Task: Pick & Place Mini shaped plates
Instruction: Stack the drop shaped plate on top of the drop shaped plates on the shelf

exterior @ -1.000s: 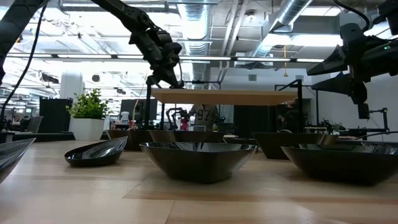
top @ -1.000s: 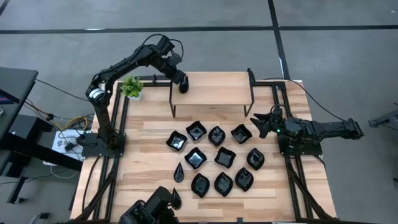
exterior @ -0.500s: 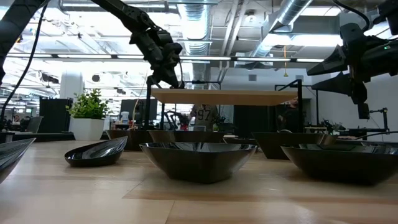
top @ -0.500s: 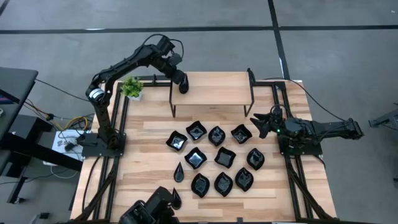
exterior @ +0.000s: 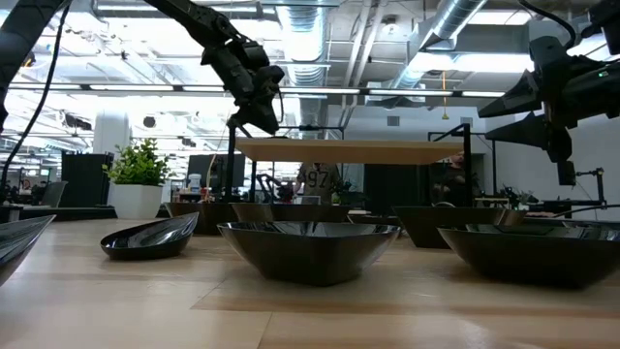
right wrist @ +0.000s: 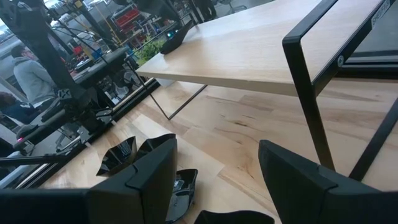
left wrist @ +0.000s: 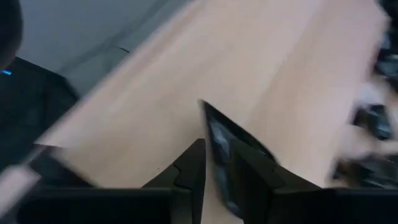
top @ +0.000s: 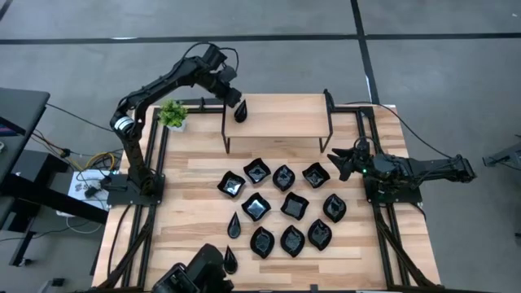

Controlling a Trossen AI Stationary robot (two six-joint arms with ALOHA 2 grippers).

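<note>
Shelf [top: 281, 115] carries the left hand [top: 239, 111] over its left end, slightly open and drawing away from a teardrop plate [left wrist: 219, 155] let go on the boards.

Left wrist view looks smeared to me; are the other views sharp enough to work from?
Left wrist view: motion-blurred, only the dark plate between the fingers is readable. High view: sharp, even light. Low view: bright ceiling lights behind, nearest dish sharp. Right wrist view: clear, shelf well lit.

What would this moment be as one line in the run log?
left gripper: over raised shelf, part open, plate released | right gripper: open, waiting at table's right side | other plates: on table
</note>
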